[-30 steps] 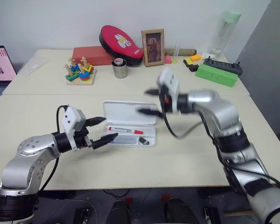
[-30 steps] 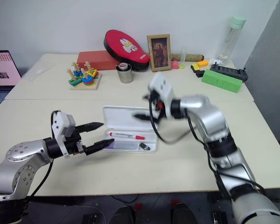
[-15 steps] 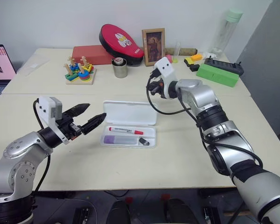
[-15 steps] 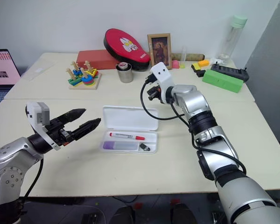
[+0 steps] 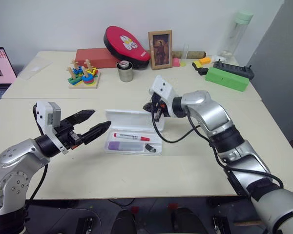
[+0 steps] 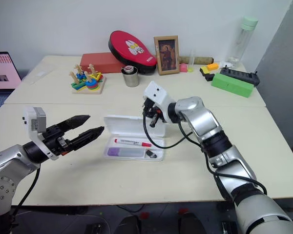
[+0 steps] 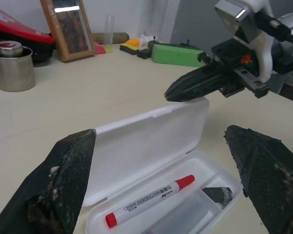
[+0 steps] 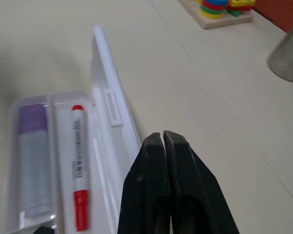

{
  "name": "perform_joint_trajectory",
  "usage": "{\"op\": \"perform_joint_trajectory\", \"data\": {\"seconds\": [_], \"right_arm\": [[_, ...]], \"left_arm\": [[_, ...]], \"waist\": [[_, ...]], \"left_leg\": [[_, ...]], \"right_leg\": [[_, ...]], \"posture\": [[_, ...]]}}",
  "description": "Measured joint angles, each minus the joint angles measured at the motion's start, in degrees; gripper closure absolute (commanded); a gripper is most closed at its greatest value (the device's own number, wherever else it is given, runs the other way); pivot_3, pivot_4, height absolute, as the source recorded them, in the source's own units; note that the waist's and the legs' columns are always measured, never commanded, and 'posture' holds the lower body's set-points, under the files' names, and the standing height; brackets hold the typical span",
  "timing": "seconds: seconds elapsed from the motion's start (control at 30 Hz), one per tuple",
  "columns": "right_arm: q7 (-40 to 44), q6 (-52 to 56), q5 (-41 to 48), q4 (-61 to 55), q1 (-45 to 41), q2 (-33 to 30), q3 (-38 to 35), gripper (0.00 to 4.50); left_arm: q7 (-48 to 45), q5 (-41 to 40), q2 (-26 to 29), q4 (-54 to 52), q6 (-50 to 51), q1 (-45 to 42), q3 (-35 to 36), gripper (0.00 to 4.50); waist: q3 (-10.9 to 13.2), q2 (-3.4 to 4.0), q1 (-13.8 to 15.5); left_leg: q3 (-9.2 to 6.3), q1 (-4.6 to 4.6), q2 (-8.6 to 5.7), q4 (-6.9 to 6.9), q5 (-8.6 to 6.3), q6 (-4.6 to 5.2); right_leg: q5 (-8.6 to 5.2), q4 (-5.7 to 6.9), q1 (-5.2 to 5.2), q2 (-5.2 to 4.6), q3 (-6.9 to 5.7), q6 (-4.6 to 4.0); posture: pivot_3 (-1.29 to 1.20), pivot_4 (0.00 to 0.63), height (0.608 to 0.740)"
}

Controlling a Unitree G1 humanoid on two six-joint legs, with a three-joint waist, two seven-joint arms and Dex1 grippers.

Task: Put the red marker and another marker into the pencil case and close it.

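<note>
Plainly, the right claw [image 5: 155, 107] was seen pinched fully together, its two black fingers [image 8: 162, 165] pressed side to side with nothing between them. Its tip was held at the far edge of the raised lid of the pencil case [image 5: 135, 131], close to the lid's right-hand corner; whether the tip touched the lid could not be told. The left claw [image 5: 94, 123] was spread wide and held nothing, its fingers [image 7: 63, 180] pointed toward the case from the robot's left, clear of the worktop [image 5: 185, 161] and apart from the case.

Between the two claws the pencil case lay open on the worktop, its lid tilted up on the far side. Inside the tray, the red marker [image 5: 131, 137] was laid lengthwise in the farther compartment. The purple marker [image 5: 118, 146] was laid in the nearer compartment, toward the left end. A small black piece [image 5: 151, 147] was seen at the tray's right end.

Farther back on the worktop were a metal cup [image 5: 125, 71], a framed picture [image 5: 160, 49], a red oval pouch [image 5: 126, 47] and a colourful stacking toy [image 5: 83, 74], all well apart from the case.
</note>
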Motion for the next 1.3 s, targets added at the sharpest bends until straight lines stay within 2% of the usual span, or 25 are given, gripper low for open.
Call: {"op": "perform_joint_trajectory", "data": {"seconds": [0.2,0.53,0.73,0.83,0.97,1.07,1.3], "right_arm": [[3.58,2.38,-0.11,-5.7,5.68,-3.04,5.54,4.44],[1.72,-0.76,-4.52,-5.92,7.98,-2.52,9.49,4.44],[1.31,0.48,-1.93,-6.06,10.26,-1.69,5.57,4.44],[0.78,1.75,2.44,-7.36,11.56,-1.16,-0.96,4.44],[-0.55,3.82,6.33,-10.32,12.28,-5.11,-10.7,3.72],[-1.21,5.14,8.97,-13.54,15.35,-8.38,-16.57,2.92],[-5.67,7.84,12.54,-22.41,24.63,-12.24,-23.89,1.06]], "left_arm": [[-3.55,0.04,1.44,0.12,0.12,1.88,-0.39,0.0],[-5.98,1.24,2.49,0.13,0.06,3.54,-1.65,0.0],[-4.76,3.82,2.49,1.95,-0.06,3.31,-3.12,0.0],[-2.02,7.17,2.31,6.03,-1.24,0.7,-3.58,0.0],[1.55,13.24,2.6,12.97,-3.8,-2.77,-4.47,0.0],[2.03,17.03,4.02,16.27,-5.17,-2.29,-5.39,0.0],[0.91,21.93,5.04,19.64,-8.84,1.58,-5.37,0.0]], "waist": [[0.0,-0.03,-0.07],[-0.04,-0.05,-0.2],[-0.03,-0.05,-0.14],[-0.03,-0.08,0.17],[-0.03,-0.08,0.79],[-0.09,-0.19,1.05],[-0.06,-0.13,1.06]], "left_leg": [[0.02,-0.02,0.02,0.03,0.0,0.0],[0.02,0.12,0.02,0.03,0.0,0.0],[0.02,0.1,0.02,0.09,0.01,-0.01],[0.01,-0.04,0.01,0.08,0.01,-0.02],[0.01,-0.05,-0.01,0.04,0.01,-0.01],[0.02,-0.07,0.0,-0.07,-0.01,-0.01],[0.04,-0.07,0.0,-0.13,-0.03,-0.02]], "right_leg": [[-0.01,-0.03,-0.03,0.02,0.03,0.0],[-0.02,-0.05,-0.11,0.02,0.04,0.02],[0.0,-0.05,-0.13,0.01,0.05,0.05],[0.02,-0.02,-0.05,0.01,0.04,0.05],[0.01,-0.1,-0.05,0.0,0.03,0.03],[-0.03,-0.13,-0.07,0.0,0.03,-0.03],[-0.07,-0.12,-0.09,-0.01,0.05,-0.1]], "posture": [[0.0,0.15,0.74],[0.0,0.15,0.74],[0.0,0.15,0.74],[0.0,0.15,0.74],[0.0,0.15,0.74],[0.0,0.15,0.74],[0.0,0.15,0.74]]}}
